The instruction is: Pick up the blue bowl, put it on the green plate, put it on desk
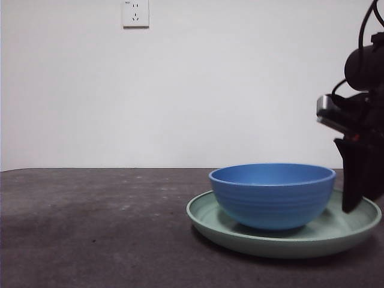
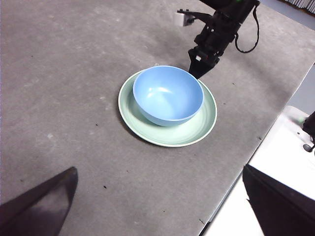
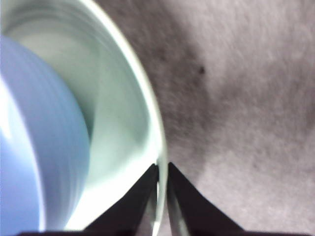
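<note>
Already the right gripper pinches the green plate rim, nearly shut.
Blue bowl sits in that plate on the table; in front view the gripper stands at the plate's 3 o'clock; left gripper gapes empty, well apart.

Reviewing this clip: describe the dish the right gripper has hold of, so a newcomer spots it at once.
On the dark grey speckled desk sits one stack of dishes. The lower one is the wide, shallow, pale mint-green plate; the right gripper pinches its raised rim. The deep matte blue bowl inside it is narrower and taller.
</note>
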Available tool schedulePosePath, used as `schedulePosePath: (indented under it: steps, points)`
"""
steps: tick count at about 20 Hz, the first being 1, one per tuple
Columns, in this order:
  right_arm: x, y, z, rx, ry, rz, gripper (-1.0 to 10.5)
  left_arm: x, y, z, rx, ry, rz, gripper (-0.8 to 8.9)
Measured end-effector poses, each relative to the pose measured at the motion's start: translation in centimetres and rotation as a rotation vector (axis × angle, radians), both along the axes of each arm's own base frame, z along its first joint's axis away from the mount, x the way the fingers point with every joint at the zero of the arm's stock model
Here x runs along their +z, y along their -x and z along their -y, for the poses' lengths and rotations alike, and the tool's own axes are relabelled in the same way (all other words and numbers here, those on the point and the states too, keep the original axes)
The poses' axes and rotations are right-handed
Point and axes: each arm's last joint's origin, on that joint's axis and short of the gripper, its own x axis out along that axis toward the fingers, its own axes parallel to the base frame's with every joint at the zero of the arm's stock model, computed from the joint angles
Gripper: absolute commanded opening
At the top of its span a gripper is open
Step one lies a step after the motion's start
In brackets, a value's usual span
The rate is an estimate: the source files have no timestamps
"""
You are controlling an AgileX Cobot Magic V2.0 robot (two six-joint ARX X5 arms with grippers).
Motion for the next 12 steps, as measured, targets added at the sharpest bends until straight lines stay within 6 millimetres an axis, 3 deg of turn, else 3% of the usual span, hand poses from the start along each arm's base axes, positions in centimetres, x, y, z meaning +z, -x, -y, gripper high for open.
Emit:
schedulePosePath:
  steps: [7, 10, 12]
  points:
    - [4.9, -2.8, -1.0, -0.048, -0.109, 0.114, 0.1, 0.0, 0.0, 0.0, 0.000, 0.000, 0.000, 5.62]
    - [5.7, -3.3, -2.1, -0.066, -0.134, 0.129, 0.1, 0.0, 0.0, 0.0, 0.000, 0.000, 0.000, 5.62]
    - [5.2, -3.8, -3.4, -0.053, -0.147, 0.108, 0.1, 0.0, 0.0, 0.0, 0.000, 0.000, 0.000, 5.62]
